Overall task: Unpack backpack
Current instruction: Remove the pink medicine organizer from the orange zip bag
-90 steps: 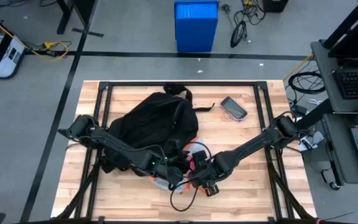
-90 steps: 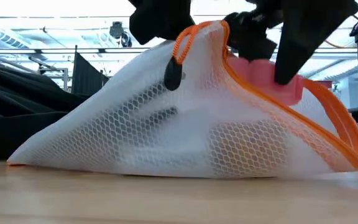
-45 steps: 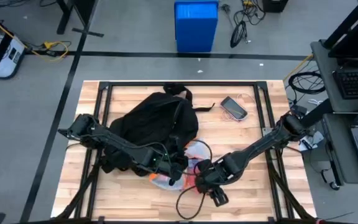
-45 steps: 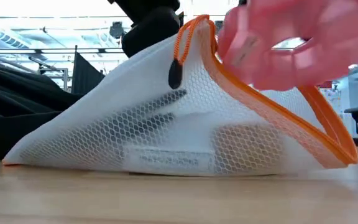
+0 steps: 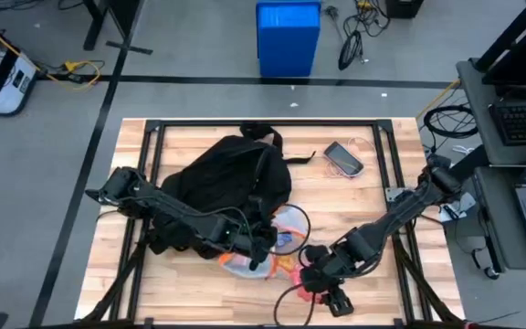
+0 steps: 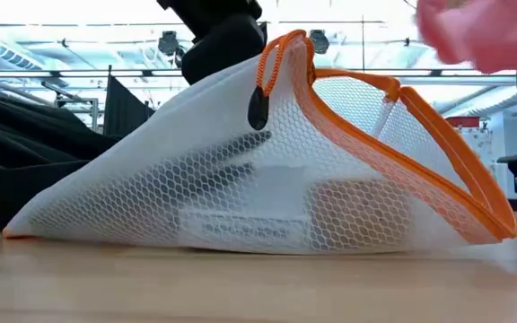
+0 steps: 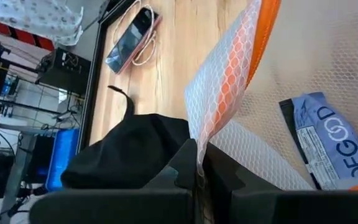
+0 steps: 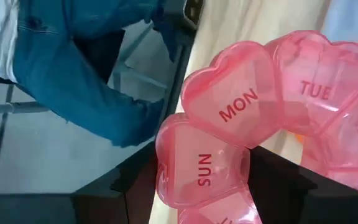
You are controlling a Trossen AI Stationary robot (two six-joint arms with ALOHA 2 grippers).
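Unpacking stage: backpack (image 5: 226,183) lies mid-table; mesh pouch (image 6: 267,179) rim is pinched by left gripper (image 7: 199,167); pink pill organizer (image 8: 260,118), clamped by right gripper (image 5: 322,279), awaits setting down near the front edge.

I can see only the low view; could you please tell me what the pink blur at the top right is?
Observer: It's a pink pill box with heart-shaped day cells marked SUN, MON, TUE and WED, held in the right gripper.
Operator: Thank you. Where is that gripper over the table?
Observer: Near the front edge of the table, to the right of the pouch.
Operator: And what is holding the pouch up?
Observer: The left gripper is pinching its orange-trimmed edge, with the backpack just behind.
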